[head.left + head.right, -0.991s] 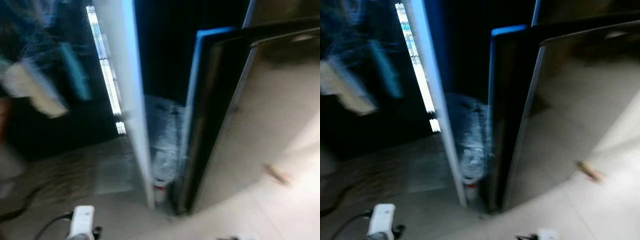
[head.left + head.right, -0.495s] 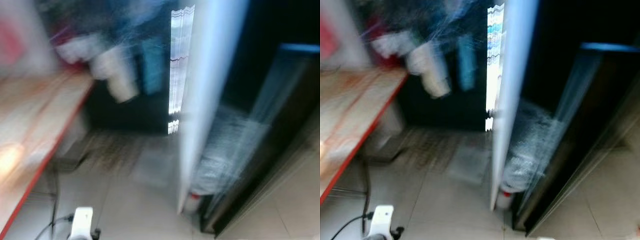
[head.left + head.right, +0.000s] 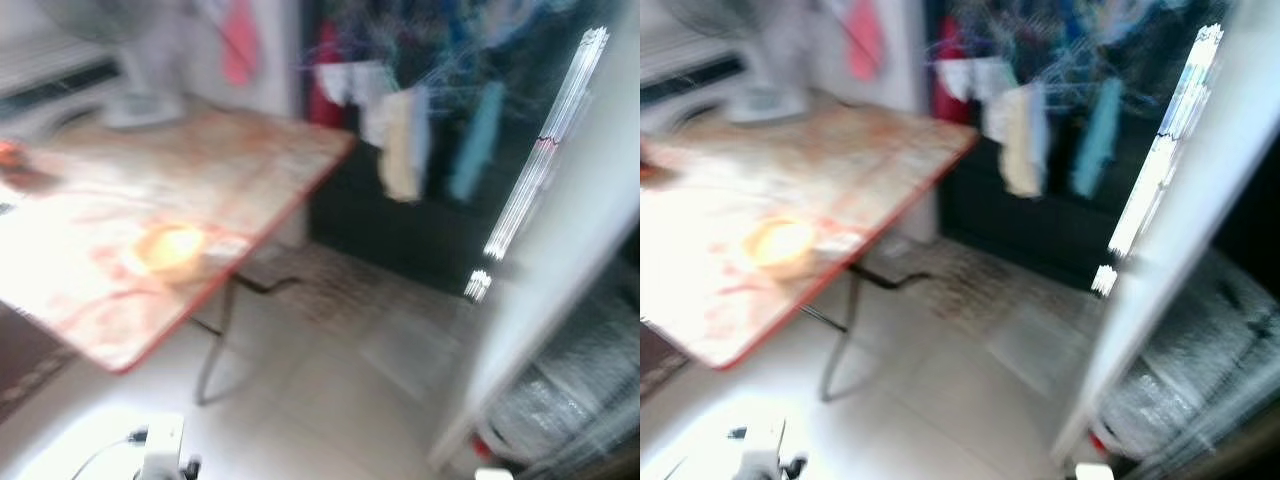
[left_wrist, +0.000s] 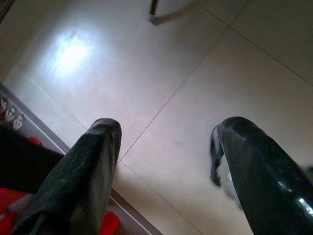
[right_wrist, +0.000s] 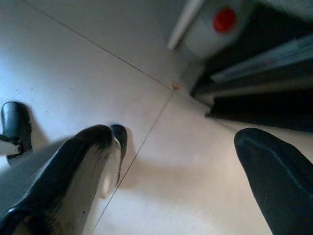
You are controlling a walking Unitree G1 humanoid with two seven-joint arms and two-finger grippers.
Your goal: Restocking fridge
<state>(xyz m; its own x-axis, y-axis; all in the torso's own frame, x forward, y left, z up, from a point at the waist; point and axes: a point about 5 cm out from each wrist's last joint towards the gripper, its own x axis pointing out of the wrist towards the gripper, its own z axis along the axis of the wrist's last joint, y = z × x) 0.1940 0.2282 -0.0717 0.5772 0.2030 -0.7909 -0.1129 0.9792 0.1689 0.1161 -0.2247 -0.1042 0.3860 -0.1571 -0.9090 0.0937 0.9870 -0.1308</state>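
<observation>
Hanging over tile floor (image 4: 186, 73), left pincer (image 4: 168, 147) and right pincer (image 5: 171, 161) spread, empty

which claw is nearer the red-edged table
Left. The left claw hangs open over floor tiles on the table's side; the right claw, also open, hangs by the red-capped bottle.

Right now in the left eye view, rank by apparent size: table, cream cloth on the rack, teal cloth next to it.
1. Table, largest by far, though it sits nearest the camera.
2. Cream cloth.
3. Teal cloth, narrower than the cream one. The blur smears their edges, so the order of these two is unsure.
</observation>
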